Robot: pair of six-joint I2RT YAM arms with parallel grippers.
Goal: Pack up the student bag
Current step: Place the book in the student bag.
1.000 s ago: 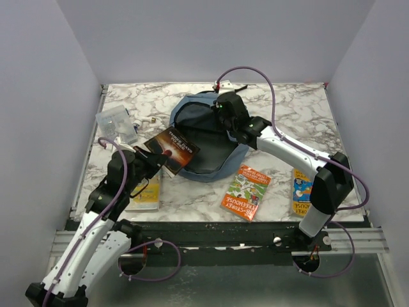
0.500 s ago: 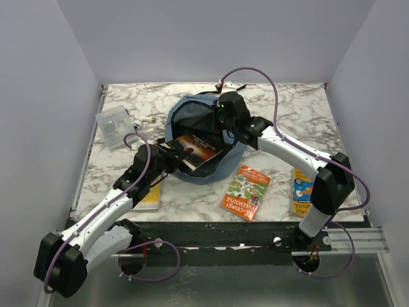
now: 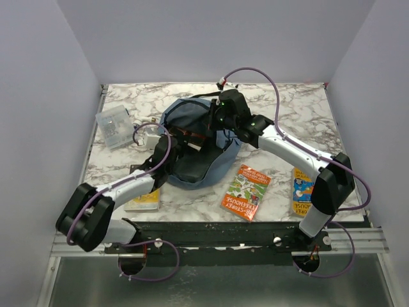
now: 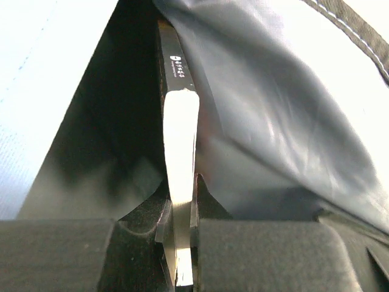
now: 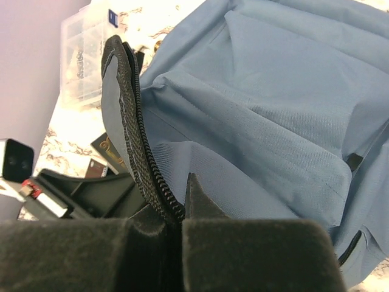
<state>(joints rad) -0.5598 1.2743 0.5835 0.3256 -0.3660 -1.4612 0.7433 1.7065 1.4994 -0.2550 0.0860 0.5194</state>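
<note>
A second ago we had the dark book out in the air at the left of the opening; now the left arm has pushed it down into the bag, and from above only a corner shows past the rim. The bag lies in the middle of the table, its mouth turned toward the left arm. The left gripper is clamped on the book's near edge — in the wrist view the book stands edge-on between the fingers, with the dark lining on both sides of it. The right gripper is pinched shut on the zipper edge and lifts it, and the flap stands about as high as it did, so the mouth stays open. We judge that this book is nearly packed: it is well inside, but we have not let go of it yet. The orange book and a yellow book lie on the table near the bag — so the packing looks far from done, and the mouth will have to stay open for them.
</note>
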